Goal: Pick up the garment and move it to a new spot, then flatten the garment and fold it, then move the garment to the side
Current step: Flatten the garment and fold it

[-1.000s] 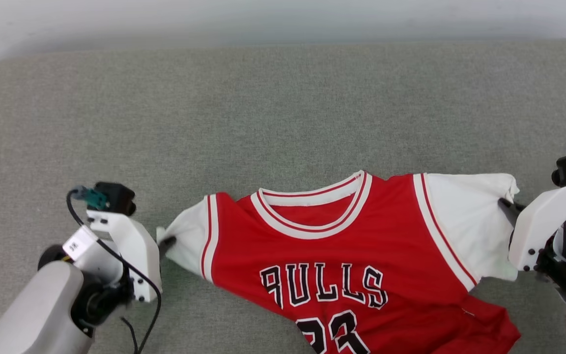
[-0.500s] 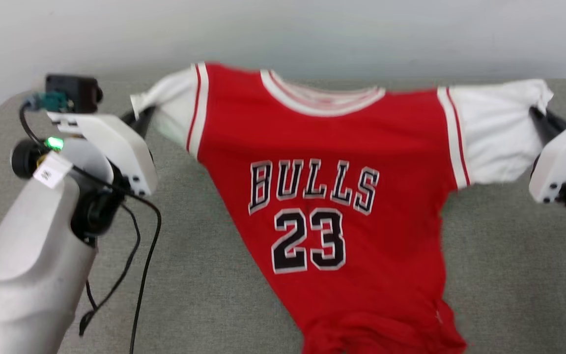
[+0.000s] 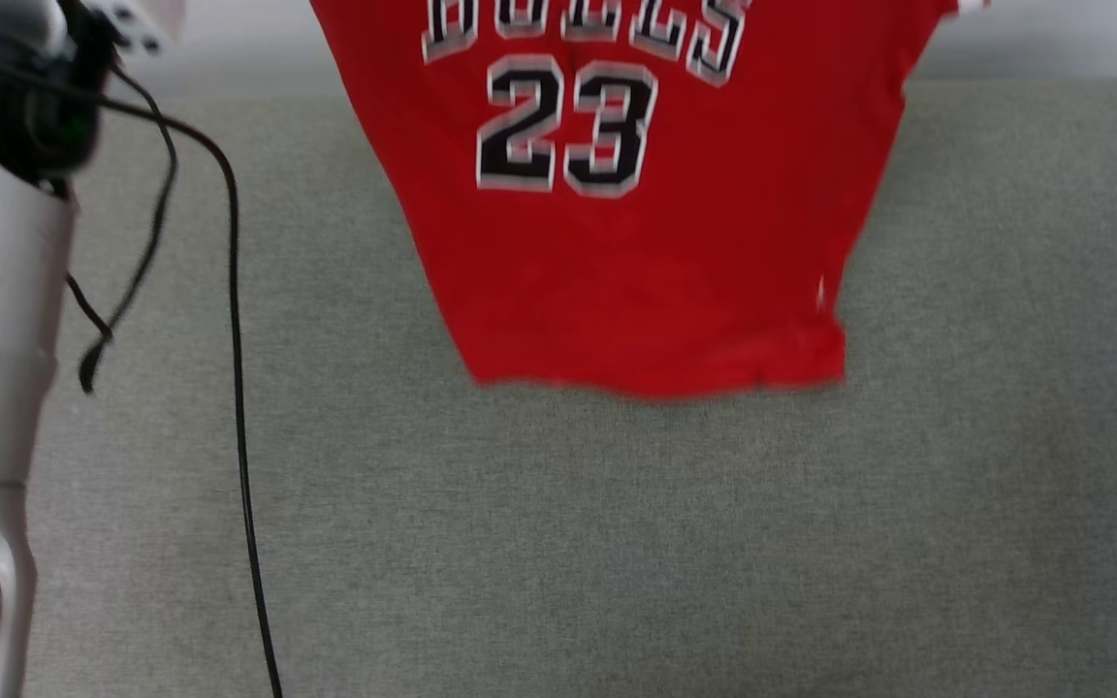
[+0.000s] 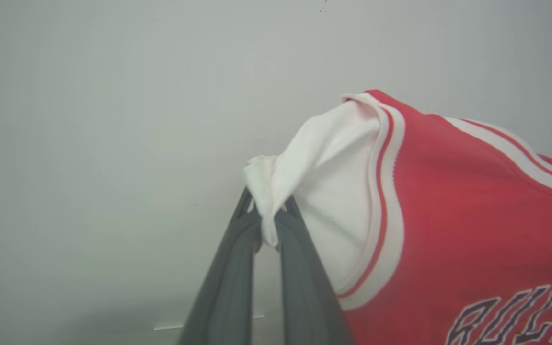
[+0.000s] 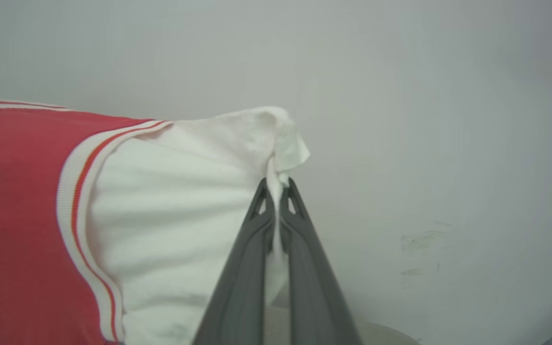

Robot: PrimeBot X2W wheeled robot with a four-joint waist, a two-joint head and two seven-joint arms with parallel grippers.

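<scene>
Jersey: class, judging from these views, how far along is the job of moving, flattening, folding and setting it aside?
Done: the jersey is lifted, its hem hanging above the grey surface. In hand: the left end effector and right end effector are each shut on white cloth at a sleeve end, holding it spread. Left: laying it at a new spot, flattening, folding, moving it aside.

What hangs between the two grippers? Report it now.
The garment stretches between them: in the wrist views the left gripper pinches one white sleeve end, the right gripper the other.
</scene>
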